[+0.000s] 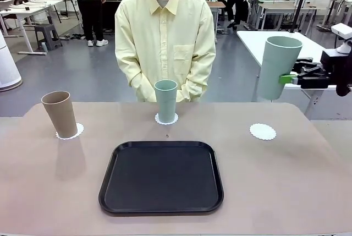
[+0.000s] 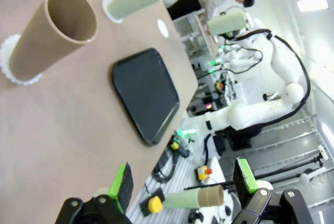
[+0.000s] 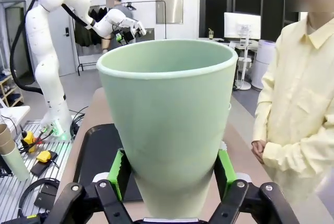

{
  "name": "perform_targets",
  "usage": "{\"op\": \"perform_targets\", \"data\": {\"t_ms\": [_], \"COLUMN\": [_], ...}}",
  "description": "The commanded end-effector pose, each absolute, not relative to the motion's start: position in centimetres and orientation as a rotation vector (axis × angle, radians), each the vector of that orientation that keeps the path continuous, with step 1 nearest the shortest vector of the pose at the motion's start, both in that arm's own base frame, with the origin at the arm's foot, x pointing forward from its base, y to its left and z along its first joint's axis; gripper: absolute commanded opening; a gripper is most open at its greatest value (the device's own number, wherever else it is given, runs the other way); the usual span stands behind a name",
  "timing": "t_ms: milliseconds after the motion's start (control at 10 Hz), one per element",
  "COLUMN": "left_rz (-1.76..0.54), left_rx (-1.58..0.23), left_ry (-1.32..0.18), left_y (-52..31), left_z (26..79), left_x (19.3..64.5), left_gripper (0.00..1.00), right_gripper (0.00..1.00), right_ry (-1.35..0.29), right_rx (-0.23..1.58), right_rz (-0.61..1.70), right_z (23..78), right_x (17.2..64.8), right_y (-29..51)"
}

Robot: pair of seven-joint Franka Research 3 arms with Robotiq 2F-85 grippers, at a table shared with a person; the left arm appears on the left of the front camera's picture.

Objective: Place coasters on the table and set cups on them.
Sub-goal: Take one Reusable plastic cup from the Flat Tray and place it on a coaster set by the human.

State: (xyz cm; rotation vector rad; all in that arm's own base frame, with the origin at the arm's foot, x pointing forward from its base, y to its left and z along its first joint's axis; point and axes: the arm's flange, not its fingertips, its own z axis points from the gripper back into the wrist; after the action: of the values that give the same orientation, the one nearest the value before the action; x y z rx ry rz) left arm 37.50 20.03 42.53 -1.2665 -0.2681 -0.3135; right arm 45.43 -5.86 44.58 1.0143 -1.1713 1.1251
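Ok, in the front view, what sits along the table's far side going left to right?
Tan cup on its coaster → green cup on its coaster → bare coaster → second green cup, held off the table in the right end effector.

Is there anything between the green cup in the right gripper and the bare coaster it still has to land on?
Nothing visible. The right gripper holds the sage green cup in the air off the table's right edge; the empty coaster lies below and slightly left of it, bare tabletop around it. The black tray and the other two cups stand well left.
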Motion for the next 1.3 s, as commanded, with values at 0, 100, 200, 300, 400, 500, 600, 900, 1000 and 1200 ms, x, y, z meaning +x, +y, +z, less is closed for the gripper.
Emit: {"op": "perform_targets", "data": {"t_ms": [0,100,200,300,400,500,600,900,1000,1200], "left_rz": [-0.296,-0.296,-0.296,-0.296,-0.296,-0.296,-0.296,-0.296,-0.296,-0.296], "left_rx": [-1.265,-1.265,-1.265,-1.265,-1.265,-1.265,-1.265,-1.265,-1.265,-1.265], "left_ry": [-0.268,-0.268,-0.268,-0.268,-0.268,-0.268,-0.268,-0.268,-0.268,-0.268], "left_y": [19.9,19.9,19.9,19.9,19.9,19.9,19.9,19.9,19.9,19.9], "left_z": [42.8,42.8,42.8,42.8,42.8,42.8,42.8,42.8,42.8,42.8], "left_x": [37.5,37.5,37.5,37.5,37.5,37.5,37.5,37.5,37.5,37.5], "left_gripper": [1.0,1.0,1.0,1.0,1.0,1.0,1.0,1.0,1.0,1.0], "right_gripper": [0.74,0.74,0.74,0.74,0.74,0.74,0.74,0.82,0.82,0.82], "right_ry": [-1.16,-1.171,-1.171,-1.171,-1.171,-1.171,-1.171,-1.185,-1.2,-1.207], "right_rx": [1.048,1.014,1.014,1.014,1.014,1.014,1.014,1.121,1.162,1.206], "right_rz": [1.165,1.125,1.125,1.125,1.125,1.125,1.125,1.095,1.105,1.108], "right_z": [44.0,44.6,44.6,44.6,44.6,44.6,44.6,42.6,41.5,38.5], "right_x": [45.9,45.4,45.4,45.4,45.4,45.4,45.4,49.0,50.0,52.2], "right_y": [-6.7,-5.9,-5.9,-5.9,-5.9,-5.9,-5.9,-9.2,-10.4,-12.7]}}
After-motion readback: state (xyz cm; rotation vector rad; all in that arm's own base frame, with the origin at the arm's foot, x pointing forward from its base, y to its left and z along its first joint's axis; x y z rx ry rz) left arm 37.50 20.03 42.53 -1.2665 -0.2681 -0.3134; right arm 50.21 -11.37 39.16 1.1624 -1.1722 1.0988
